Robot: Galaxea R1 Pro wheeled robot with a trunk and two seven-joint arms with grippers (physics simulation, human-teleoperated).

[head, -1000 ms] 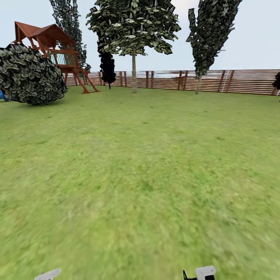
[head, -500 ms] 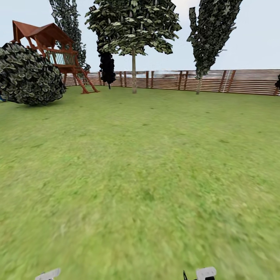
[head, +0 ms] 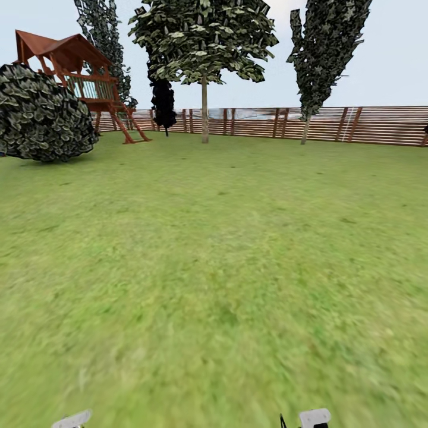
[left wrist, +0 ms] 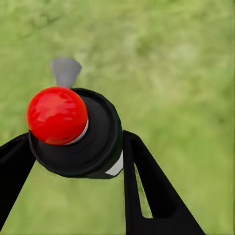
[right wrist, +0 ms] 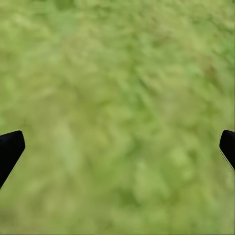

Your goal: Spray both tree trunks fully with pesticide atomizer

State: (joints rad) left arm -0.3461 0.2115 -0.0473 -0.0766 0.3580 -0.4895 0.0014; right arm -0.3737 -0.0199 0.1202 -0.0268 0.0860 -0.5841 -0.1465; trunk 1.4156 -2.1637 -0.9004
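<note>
With the left tool point(left wrist: 73, 147) pinching the pesticide atomizer point(left wrist: 73, 132) and the right tool point(right wrist: 117, 147) spread empty, the carry step calls for driving toward the tree trunk point(head: 204, 110) at 12 o'clock

A back garden, by the look of it. Wide green lawn point(head: 226, 249) running to a reddish-brown slatted wooden fence point(head: 333, 125) under pale open sky. Near the fence, a leafy tree point(head: 204, 41) on a bare trunk, flanked by narrower dark ones. At the left, a round shrub point(head: 44, 116) beside a red-roofed wooden play tower point(head: 77, 71), probably with a ladder or slide, though too distant to tell.
</note>
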